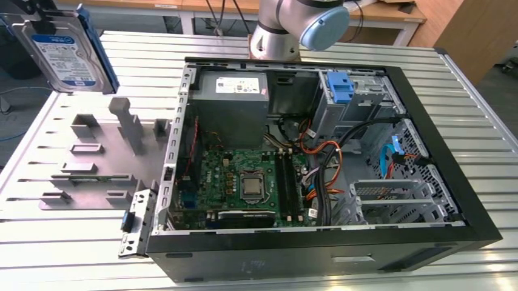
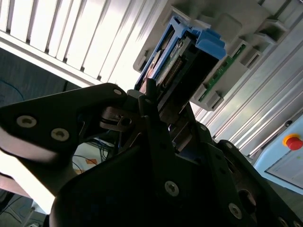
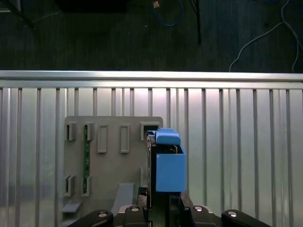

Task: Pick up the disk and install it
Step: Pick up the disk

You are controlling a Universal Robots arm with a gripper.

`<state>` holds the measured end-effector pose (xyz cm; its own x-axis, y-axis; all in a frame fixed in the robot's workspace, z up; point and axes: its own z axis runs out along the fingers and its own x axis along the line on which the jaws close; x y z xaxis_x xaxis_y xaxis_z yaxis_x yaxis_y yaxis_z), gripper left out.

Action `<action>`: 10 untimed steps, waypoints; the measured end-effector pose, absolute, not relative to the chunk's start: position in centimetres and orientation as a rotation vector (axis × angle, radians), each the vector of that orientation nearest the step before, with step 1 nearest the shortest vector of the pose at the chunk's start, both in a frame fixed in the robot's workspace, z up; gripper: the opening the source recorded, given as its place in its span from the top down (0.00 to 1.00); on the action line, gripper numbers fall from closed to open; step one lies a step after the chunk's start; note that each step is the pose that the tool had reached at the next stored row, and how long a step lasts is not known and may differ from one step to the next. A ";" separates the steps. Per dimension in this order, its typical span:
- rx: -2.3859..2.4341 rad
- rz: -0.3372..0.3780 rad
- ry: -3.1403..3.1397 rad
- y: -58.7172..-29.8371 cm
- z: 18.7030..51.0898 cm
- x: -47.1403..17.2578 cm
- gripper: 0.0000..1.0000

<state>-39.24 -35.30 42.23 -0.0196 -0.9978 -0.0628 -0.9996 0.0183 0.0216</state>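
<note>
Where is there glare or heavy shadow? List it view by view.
Exterior view: even light, computer case interior shaded. Second wrist view: table washed out white, gripper holding the disk dark. First wrist view: bright glare along the table edge, floor dark.

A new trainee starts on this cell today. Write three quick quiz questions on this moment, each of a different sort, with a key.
1. True or false: the disk sits installed inside the computer case.
2. Multiple choice: the gripper is A) open above the disk, B) shut on the disk, C) shut on a cable.
3. Fill in: the carrier rails along the disk's edges are ____ in colour.

Key
1. False. The disk is held in the air, off to the exterior view's left of the case.
2. B. In both wrist views the disk stands clamped in the gripper.
3. Blue.
</note>
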 end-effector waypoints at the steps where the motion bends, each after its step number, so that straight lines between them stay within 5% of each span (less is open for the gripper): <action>1: -2.178 0.092 2.220 -35.3 42.4 -39.2 0.65; 10: -2.178 0.092 2.220 -35.2 44.3 -39.2 0.65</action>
<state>-39.24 -35.24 44.26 -0.0196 -0.9978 -0.0628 -0.9996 0.0183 0.0216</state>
